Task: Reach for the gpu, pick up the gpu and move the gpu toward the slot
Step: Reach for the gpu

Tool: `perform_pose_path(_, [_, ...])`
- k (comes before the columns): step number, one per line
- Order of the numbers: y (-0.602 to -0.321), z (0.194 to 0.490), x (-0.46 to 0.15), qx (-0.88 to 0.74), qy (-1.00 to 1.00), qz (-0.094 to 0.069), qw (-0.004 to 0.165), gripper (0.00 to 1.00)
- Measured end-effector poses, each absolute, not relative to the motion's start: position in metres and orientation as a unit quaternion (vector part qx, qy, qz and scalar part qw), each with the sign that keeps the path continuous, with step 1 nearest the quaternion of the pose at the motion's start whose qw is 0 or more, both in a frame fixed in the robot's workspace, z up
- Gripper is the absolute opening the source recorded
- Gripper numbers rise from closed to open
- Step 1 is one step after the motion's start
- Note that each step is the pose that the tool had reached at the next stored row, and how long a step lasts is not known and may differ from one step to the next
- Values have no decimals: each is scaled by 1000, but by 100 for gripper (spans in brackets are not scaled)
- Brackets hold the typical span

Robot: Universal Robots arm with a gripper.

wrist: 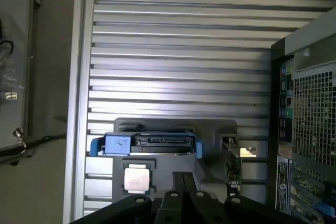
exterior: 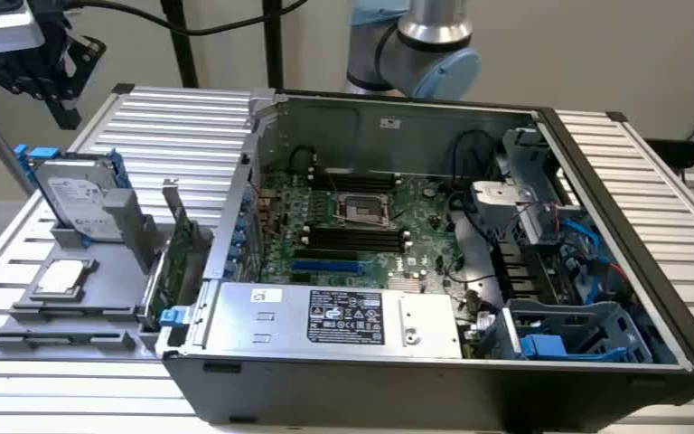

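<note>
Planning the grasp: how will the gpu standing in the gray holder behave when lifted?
The gpu looks like a thin rigid board, so it is probably stiff, not floppy. It stands on edge in the gray holder, so a sideways nudge could tip or jam it. Its bare green circuit face is likely fragile under hard pinching.

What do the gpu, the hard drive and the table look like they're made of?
The gpu: green circuit board, likely fibreglass, with a silvery metal end bracket. The hard drive: shiny metal casing, white label, blue carrier that looks plastic. The table: ribbed silvery slats reflecting light, probably aluminium.
</note>
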State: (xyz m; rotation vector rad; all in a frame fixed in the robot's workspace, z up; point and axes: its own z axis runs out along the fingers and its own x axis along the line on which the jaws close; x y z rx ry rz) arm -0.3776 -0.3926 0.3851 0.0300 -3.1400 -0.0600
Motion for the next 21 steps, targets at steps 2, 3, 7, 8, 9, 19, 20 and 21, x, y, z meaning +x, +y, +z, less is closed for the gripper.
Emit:
perform_pose_path(2, [-393,385,-378,10,-1000,-19,0,11])
perform_pose_path(3, [-393,385,-378,10,-1000,-19,0,11])
perform_pose_path(7, [-393,385,-378,10,-1000,-19,0,11])
perform_pose_path(8, [-393,385,-378,10,-1000,-19,0,11])
perform_pose_path(9, [-393,385,-378,10,-1000,-19,0,11])
perform_pose_path(19, [-402,385,-366,10,-1000,-19,1,11])
perform_pose_path(20, [-404,385,-362,10,-1000,-19,0,11])
perform_pose_path(21, [-407,385,-358,10,-1000,-19,1,11])
